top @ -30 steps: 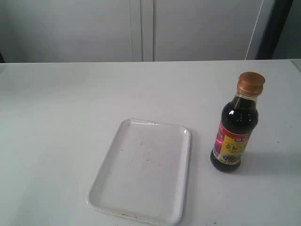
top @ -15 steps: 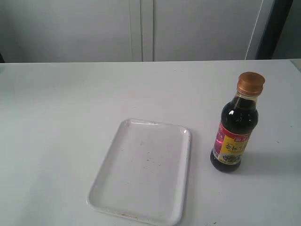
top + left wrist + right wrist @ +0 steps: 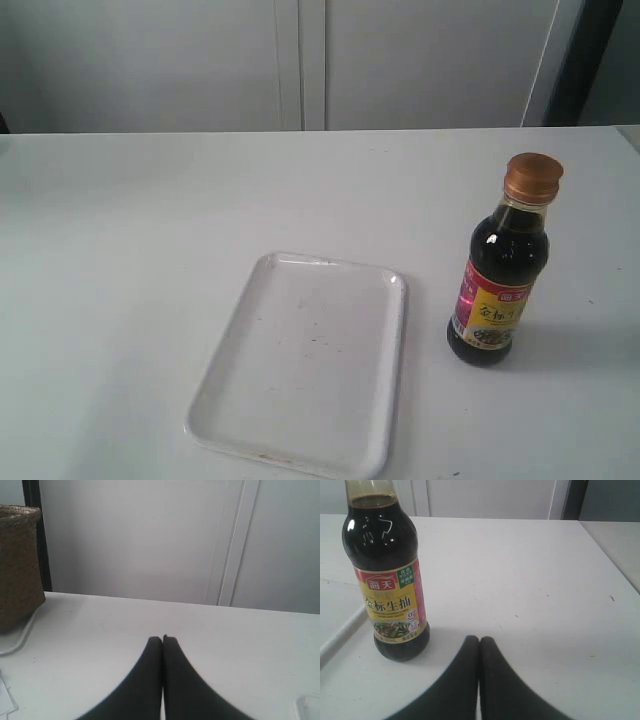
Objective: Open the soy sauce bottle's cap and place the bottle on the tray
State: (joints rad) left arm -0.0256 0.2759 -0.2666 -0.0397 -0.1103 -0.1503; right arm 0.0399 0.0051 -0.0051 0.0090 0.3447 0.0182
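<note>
Soy sauce bottle [image 3: 498, 280]: upright on white desk [image 3: 120, 250], at 3 o'clock of tray [image 3: 300, 380]. Just beside the tray's long rim, apart from it, not on it. Dark liquid up into the narrow neck. Red and yellow label with Chinese characters, facing the exterior camera.

Cap [image 3: 532, 178]: orange-brown, seated on the bottle neck, closed.

Tray: white, rectangular, rounded corners, low rim. Flat on desk at 6 o'clock of exterior view centre, long axis running roughly 12 to 6 with a slight skew. Faint scuff marks on its floor.

Left pincer [image 3: 162, 640]: black fingers pressed tip to tip, fully closed, gripping nothing. Well above bare desk. Woven brown basket [image 3: 17, 565] at the desk's far side in left wrist view.

Right pincer [image 3: 479, 640]: fingers together, closed, gripping nothing. Bottle close ahead of the tips and off to one side, apart, no contact. Label fully legible from this view.

Pale panelled wall [image 3: 300, 60] behind desk.
</note>
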